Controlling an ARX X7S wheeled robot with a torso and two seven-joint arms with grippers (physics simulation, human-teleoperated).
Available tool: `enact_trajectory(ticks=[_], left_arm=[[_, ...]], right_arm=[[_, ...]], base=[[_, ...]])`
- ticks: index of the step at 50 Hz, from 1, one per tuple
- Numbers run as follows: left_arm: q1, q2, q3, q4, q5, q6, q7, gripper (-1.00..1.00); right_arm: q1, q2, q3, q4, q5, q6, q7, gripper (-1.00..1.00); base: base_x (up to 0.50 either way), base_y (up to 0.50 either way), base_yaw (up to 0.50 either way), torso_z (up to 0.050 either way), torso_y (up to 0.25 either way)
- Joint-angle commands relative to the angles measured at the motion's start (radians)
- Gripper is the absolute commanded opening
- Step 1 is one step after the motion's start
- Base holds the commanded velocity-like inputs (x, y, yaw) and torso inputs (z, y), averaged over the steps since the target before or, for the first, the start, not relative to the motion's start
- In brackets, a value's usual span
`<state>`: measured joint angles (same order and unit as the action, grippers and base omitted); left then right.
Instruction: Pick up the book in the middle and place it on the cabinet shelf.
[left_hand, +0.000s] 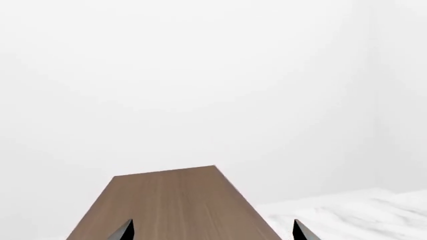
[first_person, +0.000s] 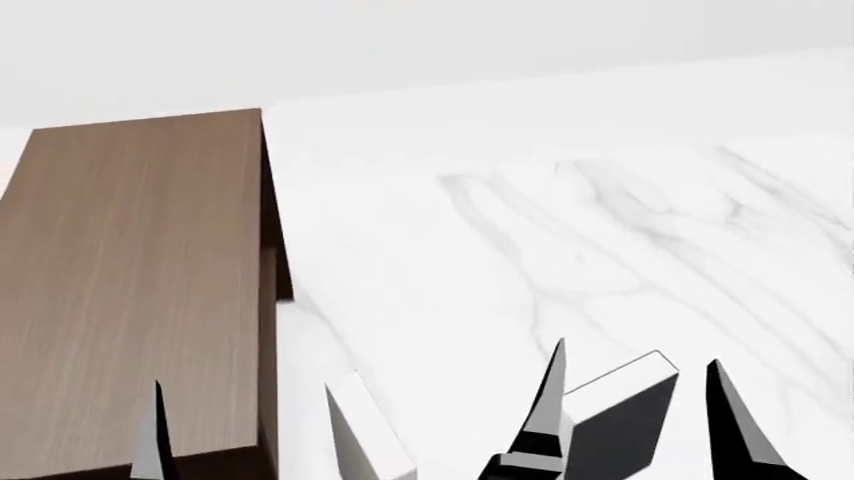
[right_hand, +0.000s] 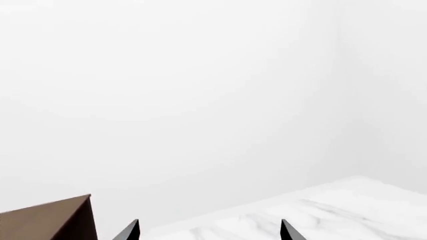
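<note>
The dark grey book (first_person: 618, 422), with a white page edge along its top, stands tilted at the bottom of the head view. It sits between the two fingers of my right gripper (first_person: 637, 356), which is open, with a gap at the right finger. The right wrist view shows my right gripper (right_hand: 210, 231) with nothing between its tips. The cabinet shelf (first_person: 134, 260) is the wood-grain top at left. My left gripper (first_person: 254, 380) is open and straddles the shelf's right edge. In its wrist view the left gripper (left_hand: 213, 231) is empty, and the cabinet shelf (left_hand: 173, 200) stretches ahead.
A white marble table (first_person: 561, 240) spreads to the right of the cabinet, with a pale wall behind it. The cabinet's dark side (first_person: 271, 300) drops to the table. A cabinet corner (right_hand: 47, 220) and the marble table (right_hand: 280, 215) show in the right wrist view.
</note>
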<state>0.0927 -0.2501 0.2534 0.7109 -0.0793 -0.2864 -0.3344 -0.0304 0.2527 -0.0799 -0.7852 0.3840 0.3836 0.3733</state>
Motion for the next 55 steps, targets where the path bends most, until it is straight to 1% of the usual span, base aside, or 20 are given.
enact_trajectory(ticks=[1,16,20,38,40,55], left_arm=[[0.000,0.010,-0.021,-0.002,-0.012,0.017,0.026,1.00],[-0.004,-0.001,-0.012,-0.005,-0.024,0.017,0.014,1.00],[-0.009,-0.007,0.000,-0.003,-0.005,-0.005,0.005,1.00],[-0.013,-0.021,0.010,0.018,-0.017,-0.023,-0.005,1.00],[-0.008,-0.022,0.006,0.021,-0.026,0.001,-0.003,1.00],[-0.002,-0.032,0.001,0.035,-0.037,0.017,-0.018,1.00]], right_arm=[[0.003,-0.008,0.010,0.002,-0.017,0.004,-0.008,1.00],[0.004,0.005,0.003,0.003,-0.007,0.000,0.007,1.00],[0.004,0.008,0.003,0.005,-0.002,-0.004,0.010,1.00],[0.006,0.018,-0.013,0.016,0.002,-0.015,0.022,1.00],[0.007,0.020,-0.015,0.015,0.003,-0.015,0.024,1.00],[0.008,0.024,-0.025,0.046,0.003,-0.036,0.028,1.00]], base=[[0.00,0.00,0.00,0.050,0.000],[0.00,0.00,0.00,0.050,0.000],[0.00,0.00,0.00,0.050,-0.002],[0.00,0.00,0.00,0.047,-0.156],[0.00,0.00,0.00,0.045,-0.165],[0.00,0.00,0.00,0.001,0.000]])
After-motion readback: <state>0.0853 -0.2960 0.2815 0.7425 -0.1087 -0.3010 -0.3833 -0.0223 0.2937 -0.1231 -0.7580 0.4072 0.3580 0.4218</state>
